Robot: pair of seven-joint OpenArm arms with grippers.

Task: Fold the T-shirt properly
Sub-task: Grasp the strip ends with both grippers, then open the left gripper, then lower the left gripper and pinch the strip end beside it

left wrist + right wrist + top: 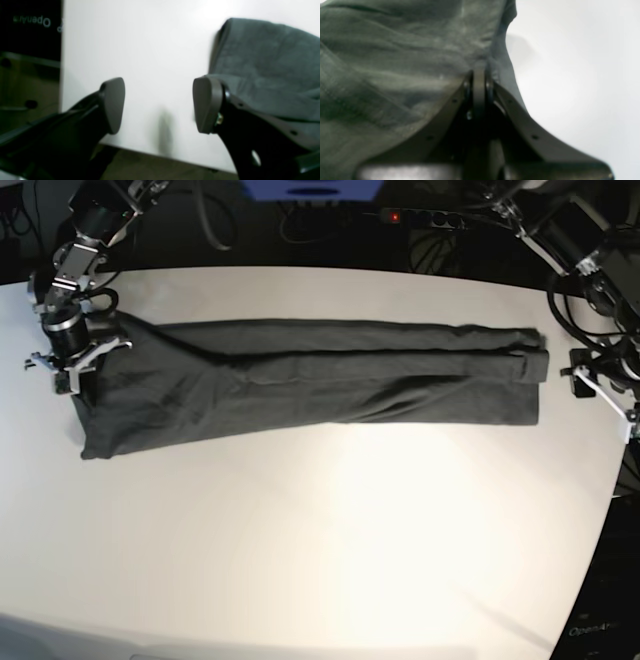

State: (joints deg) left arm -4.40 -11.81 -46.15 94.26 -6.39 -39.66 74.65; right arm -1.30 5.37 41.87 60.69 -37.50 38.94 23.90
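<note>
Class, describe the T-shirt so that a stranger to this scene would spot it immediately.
Find the white table. Across its far half lies the T-shirt, folded into a long band. It is the only dark charcoal cloth there, one end pinched in the right pincer.

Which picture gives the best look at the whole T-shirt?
The base view: the T-shirt lies there from end to end, a long narrow band across the white table. The left wrist view catches only one end, and the right wrist view only blurred cloth pinched in the right gripper.
</note>
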